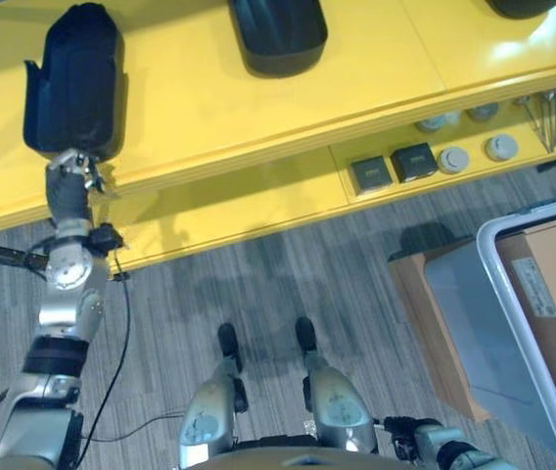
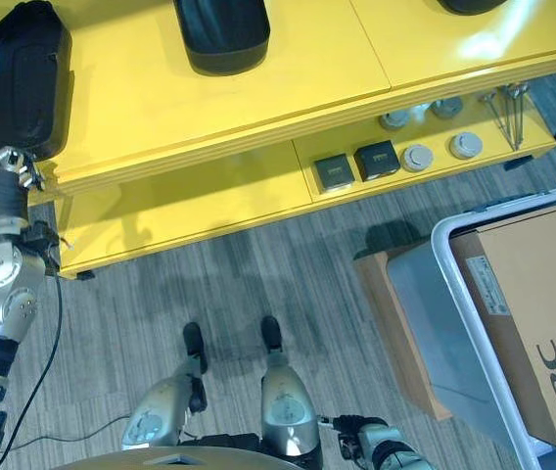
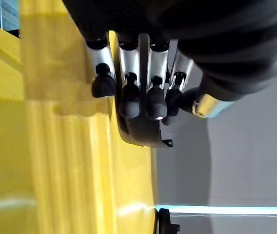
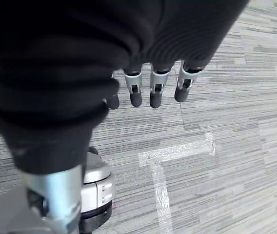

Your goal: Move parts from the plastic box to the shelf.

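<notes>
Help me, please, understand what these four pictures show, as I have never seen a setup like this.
This is a humanoid robot moving parts onto a yellow shelf. The two wide pictures come from cameras in its head, looking down. The other two come from cameras on its wrists. Its left hand reaches up to a black part lying on the shelf top; the left wrist view shows the fingers curled over the part's edge. A second black part lies further along. Its right hand hangs relaxed and empty above the carpet. A plastic box stands on the floor to the robot's right.
</notes>
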You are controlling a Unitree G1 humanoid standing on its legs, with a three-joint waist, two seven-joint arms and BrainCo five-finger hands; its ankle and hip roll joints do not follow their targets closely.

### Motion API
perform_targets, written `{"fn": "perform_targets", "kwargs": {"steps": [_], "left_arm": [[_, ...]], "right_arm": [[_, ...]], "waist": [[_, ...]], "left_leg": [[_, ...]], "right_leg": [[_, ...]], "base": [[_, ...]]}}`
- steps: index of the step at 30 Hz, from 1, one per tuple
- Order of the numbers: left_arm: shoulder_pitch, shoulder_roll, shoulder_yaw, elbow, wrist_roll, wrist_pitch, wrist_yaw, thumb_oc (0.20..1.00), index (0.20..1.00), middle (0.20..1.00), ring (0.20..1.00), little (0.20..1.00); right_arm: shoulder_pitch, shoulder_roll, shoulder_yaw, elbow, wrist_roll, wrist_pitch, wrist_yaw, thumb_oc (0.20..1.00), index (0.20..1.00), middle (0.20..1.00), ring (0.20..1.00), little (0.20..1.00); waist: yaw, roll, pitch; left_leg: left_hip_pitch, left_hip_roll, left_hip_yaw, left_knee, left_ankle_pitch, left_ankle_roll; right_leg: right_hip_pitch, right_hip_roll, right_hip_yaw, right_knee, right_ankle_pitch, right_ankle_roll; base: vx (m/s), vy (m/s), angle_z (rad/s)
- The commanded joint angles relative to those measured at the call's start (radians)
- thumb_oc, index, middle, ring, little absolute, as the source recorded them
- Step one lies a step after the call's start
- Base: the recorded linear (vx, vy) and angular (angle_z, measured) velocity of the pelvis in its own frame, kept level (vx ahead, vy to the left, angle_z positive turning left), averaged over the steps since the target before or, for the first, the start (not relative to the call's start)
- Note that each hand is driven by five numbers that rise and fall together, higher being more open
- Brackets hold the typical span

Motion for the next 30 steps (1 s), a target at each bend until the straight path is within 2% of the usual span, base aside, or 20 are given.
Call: {"fn": "perform_targets", "kwargs": {"steps": [1, 7, 15, 24, 30], "left_arm": [[-0.115, 0.061, 0.042, 0.036, 0.041, -0.066, -0.001, 0.2, 0.2, 0.2, 0.2, 0.2], [-0.188, 0.102, 0.046, 0.086, 0.008, -0.07, -0.002, 0.2, 0.2, 0.2, 0.2, 0.2], [-0.298, 0.166, 0.013, 0.232, 0.007, -0.023, -0.001, 0.2, 0.2, 0.2, 0.2, 0.2], [-0.327, 0.179, -0.002, 0.299, -0.017, -0.052, -0.007, 0.2, 0.2, 0.2, 0.2, 0.2], [-0.34, 0.169, -0.016, 0.26, -0.017, -0.079, -0.027, 0.2, 0.2, 0.2, 0.2, 0.2]], "right_arm": [[0.025, -0.017, 0.023, 0.018, -0.008, 0.013, 0.005, 1.0, 1.0, 1.0, 1.0, 1.0], [0.025, -0.022, 0.031, 0.004, -0.004, 0.024, 0.006, 1.0, 1.0, 1.0, 1.0, 1.0], [0.009, -0.035, 0.048, -0.018, -0.005, 0.037, 0.01, 1.0, 1.0, 1.0, 1.0, 1.0], [-0.002, -0.04, 0.049, -0.016, 0.033, 0.032, 0.004, 1.0, 1.0, 1.0, 1.0, 1.0], [0.001, -0.026, 0.042, -0.011, 0.026, 0.011, -0.003, 1.0, 1.0, 1.0, 1.0, 1.0]], "waist": [[-0.008, 0.003, -0.014], [-0.018, -0.003, -0.005], [-0.038, -0.008, 0.011], [-0.044, -0.016, 0.037], [-0.041, -0.018, 0.037]], "left_leg": [[-0.011, -0.001, -0.026, -0.007, -0.076, 0.003], [-0.021, 0.001, -0.022, -0.007, -0.076, 0.003], [-0.031, 0.004, -0.013, -0.007, -0.075, 0.002], [-0.055, 0.004, -0.013, -0.007, -0.069, 0.003], [-0.058, 0.003, -0.024, -0.007, -0.073, 0.002]], "right_leg": [[-0.035, -0.019, -0.073, 0.101, -0.129, -0.036], [-0.049, -0.019, -0.067, 0.103, -0.126, -0.032], [-0.071, -0.017, -0.052, 0.106, -0.116, -0.027], [-0.098, -0.012, -0.035, 0.107, -0.107, -0.024], [-0.098, -0.008, -0.031, 0.106, -0.11, -0.023]], "base": [[0.0, 0.0, 0.0], [0.0, 0.004, -0.01], [0.0, 0.004, -0.01], [-0.01, 0.002, 0.0], [-0.05, -0.019, 0.0]]}}
